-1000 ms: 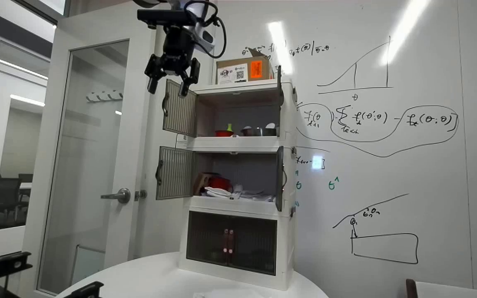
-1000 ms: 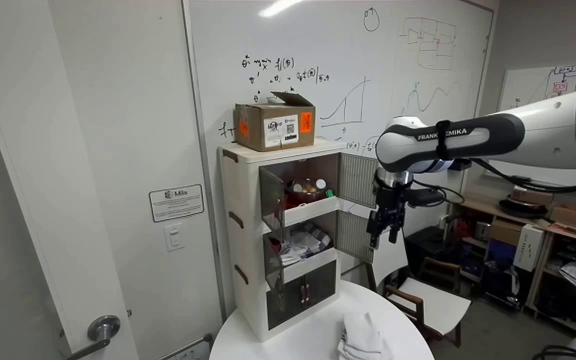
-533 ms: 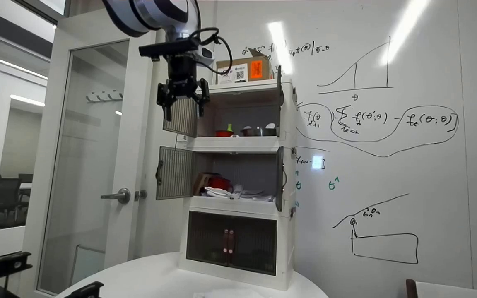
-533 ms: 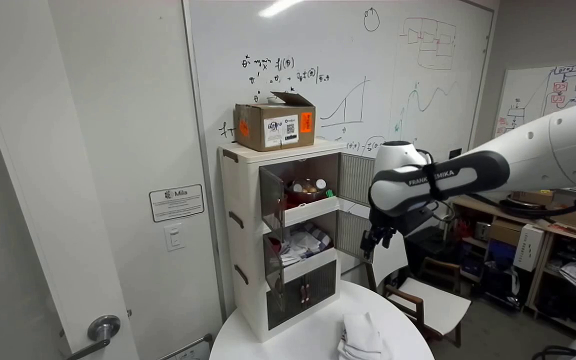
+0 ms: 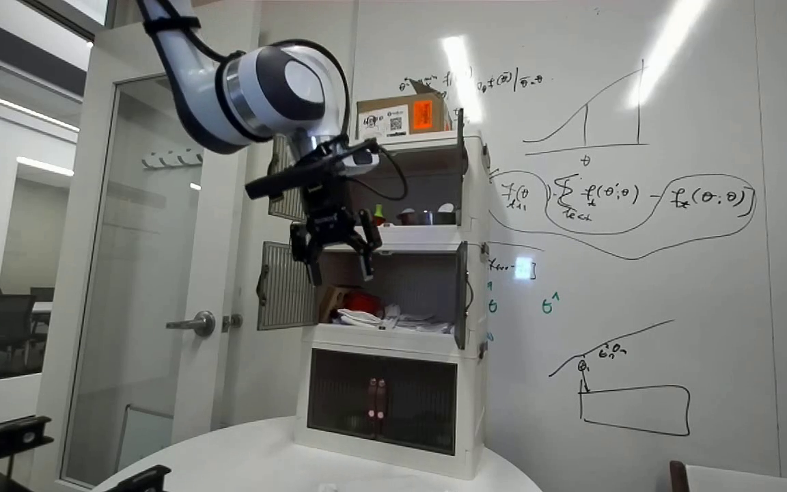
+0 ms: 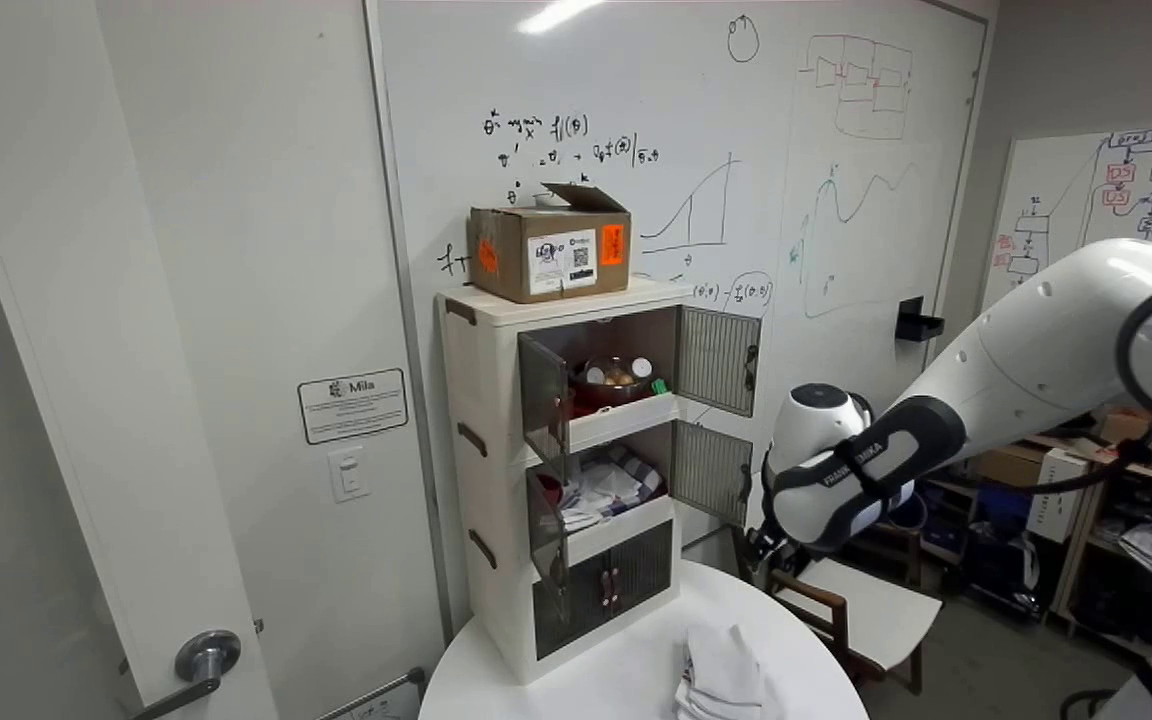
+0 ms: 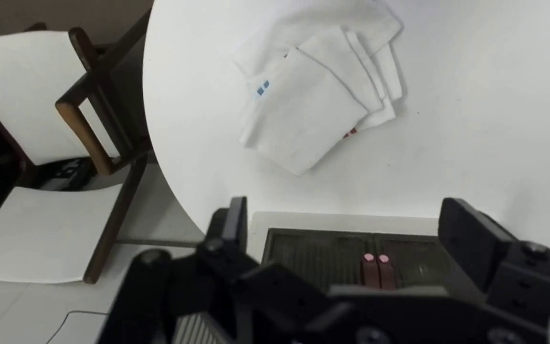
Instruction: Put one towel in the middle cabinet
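- The black two-finger robot gripper (image 5: pixel 341 272) points downward, and its jaws are spread wide; in the wrist view a broad gap separates the two fingers (image 7: pixel 466 239).
- It hangs from a white robot arm (image 6: pixel 1056 360). In an exterior view it appears in front of the left part of the grey-walled middle compartment (image 5: pixel 424 280) of the tall white plastic cabinet (image 6: pixel 496 490); how far in front cannot be told.
- The pile of folded white cloth towels (image 7: pixel 311 110) lies on the round white table (image 6: pixel 616 692), apart from the gripper. In the wrist view the pieces overlap like a fan, with small blue and red marks at some edges.
- On the same table, near the towels, the cabinet stands upright.
- At the middle compartment, both grey ribbed translucent doors (image 5: pixel 287 287) are open. Inside there are loose white cloths (image 6: pixel 601 492), and also a red object (image 5: pixel 362 302) beside a brown object (image 5: pixel 334 302), whose kinds are not clear.
- The upper compartment (image 5: pixel 434 174) is open too and contains a dark round bowl (image 6: pixel 626 393).
- Below, the dark see-through doors (image 5: pixel 417 403) are closed, with two dark red handles (image 5: pixel 382 400) side by side.
- On top of the cabinet is a brown cardboard box (image 6: pixel 549 255) with orange labels, one flap raised.
- Near the table is a white chair (image 6: pixel 876 610) with brown wooden armrests.
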`<action>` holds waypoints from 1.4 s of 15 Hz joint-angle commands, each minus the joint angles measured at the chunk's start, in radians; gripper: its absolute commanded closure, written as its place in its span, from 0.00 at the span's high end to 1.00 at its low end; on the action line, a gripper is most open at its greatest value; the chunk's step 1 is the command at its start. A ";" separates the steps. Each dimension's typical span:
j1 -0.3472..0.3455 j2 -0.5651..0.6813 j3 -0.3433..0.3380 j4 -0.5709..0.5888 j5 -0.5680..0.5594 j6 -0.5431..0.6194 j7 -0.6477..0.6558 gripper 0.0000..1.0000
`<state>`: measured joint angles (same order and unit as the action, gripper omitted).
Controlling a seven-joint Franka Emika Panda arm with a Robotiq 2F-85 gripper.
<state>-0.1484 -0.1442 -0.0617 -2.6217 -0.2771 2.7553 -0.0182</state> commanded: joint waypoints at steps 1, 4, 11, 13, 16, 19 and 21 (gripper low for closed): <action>-0.070 0.169 -0.026 0.022 -0.140 0.153 0.114 1.00; -0.105 0.307 -0.093 0.079 -0.378 0.242 0.317 1.00; -0.103 0.347 -0.123 0.099 -0.402 0.230 0.355 1.00; -0.137 0.334 -0.071 0.052 -0.332 0.210 0.257 1.00; -0.099 0.399 -0.053 0.047 -0.148 0.186 0.061 1.00; -0.037 0.472 -0.076 0.120 -0.100 0.151 -0.017 1.00; 0.013 0.526 -0.108 0.182 -0.125 0.147 -0.020 1.00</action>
<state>-0.2020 0.2963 -0.1314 -2.5393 -0.4170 2.9276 0.0107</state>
